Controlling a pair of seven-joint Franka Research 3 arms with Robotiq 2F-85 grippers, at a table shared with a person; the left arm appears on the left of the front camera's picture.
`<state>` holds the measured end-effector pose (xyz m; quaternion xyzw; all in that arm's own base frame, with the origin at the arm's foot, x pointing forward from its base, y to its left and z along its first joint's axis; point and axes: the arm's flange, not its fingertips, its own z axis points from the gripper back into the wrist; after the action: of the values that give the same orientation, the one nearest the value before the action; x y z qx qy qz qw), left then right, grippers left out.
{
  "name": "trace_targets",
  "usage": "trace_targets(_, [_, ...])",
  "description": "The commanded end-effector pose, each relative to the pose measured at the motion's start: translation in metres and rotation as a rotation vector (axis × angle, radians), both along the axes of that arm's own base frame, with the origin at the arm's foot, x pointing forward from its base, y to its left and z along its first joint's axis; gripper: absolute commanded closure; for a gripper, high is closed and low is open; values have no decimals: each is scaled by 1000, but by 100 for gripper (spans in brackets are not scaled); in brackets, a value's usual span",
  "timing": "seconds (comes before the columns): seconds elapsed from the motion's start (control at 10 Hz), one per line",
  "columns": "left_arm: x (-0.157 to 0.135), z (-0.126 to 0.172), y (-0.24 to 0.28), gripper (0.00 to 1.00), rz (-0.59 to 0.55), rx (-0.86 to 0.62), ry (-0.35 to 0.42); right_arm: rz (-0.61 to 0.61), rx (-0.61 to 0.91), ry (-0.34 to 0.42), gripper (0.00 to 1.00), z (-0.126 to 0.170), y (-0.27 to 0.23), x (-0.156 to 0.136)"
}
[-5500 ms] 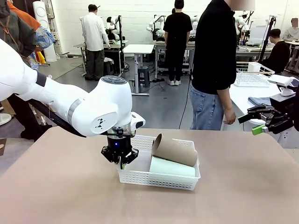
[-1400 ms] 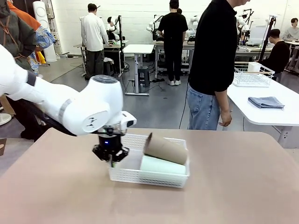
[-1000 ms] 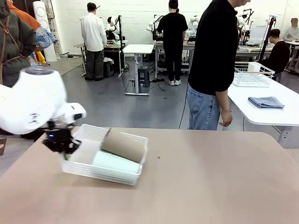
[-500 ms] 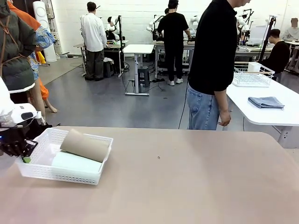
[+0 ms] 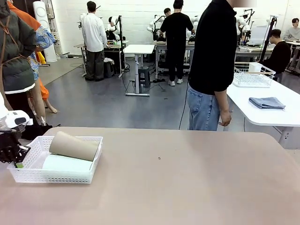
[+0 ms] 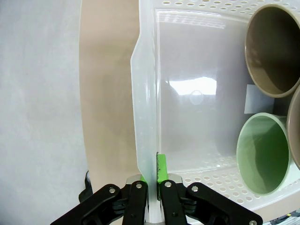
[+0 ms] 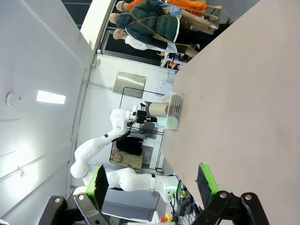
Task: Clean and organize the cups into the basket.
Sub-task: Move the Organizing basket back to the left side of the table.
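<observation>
The left gripper (image 6: 149, 185) pinched the shallow white plastic basket's (image 5: 28, 175) wall; beside it, brown and green cups (image 5: 74, 146) lay inside, task seemingly done.

The white basket (image 5: 56, 173) with lattice sides stands flat on the table near its left edge. Inside, a pale mint green cup (image 5: 65, 163) lies on its side, and a brown cup (image 5: 74, 146) rests across it, tilted.

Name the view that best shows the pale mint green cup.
The left wrist view: the pale mint green tapered cup shows its open mouth close up. The front view shows its side under a brown cup; the right wrist view, a distant speck.
</observation>
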<state>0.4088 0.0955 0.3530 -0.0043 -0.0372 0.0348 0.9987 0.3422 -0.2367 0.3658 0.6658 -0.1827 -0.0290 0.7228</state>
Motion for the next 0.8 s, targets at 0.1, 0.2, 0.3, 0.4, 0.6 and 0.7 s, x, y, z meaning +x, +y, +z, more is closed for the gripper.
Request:
trace_targets(0.1, [0, 0, 0, 96, 0, 0, 0, 9, -2, 15, 0, 2, 1, 0])
trace_targets(0.2, [0, 0, 0, 96, 0, 0, 0, 9, -2, 15, 0, 2, 1, 0])
trace_targets(0.3, [0, 0, 0, 96, 0, 0, 0, 9, -2, 15, 0, 2, 1, 0])
trace_targets(0.4, [0, 0, 0, 96, 0, 0, 0, 9, -2, 15, 0, 2, 1, 0])
trace_targets(0.6, [0, 0, 0, 96, 0, 0, 0, 9, -2, 15, 0, 2, 1, 0])
trace_targets(0.7, [0, -1, 0, 96, 0, 0, 2, 9, -2, 15, 0, 2, 1, 0])
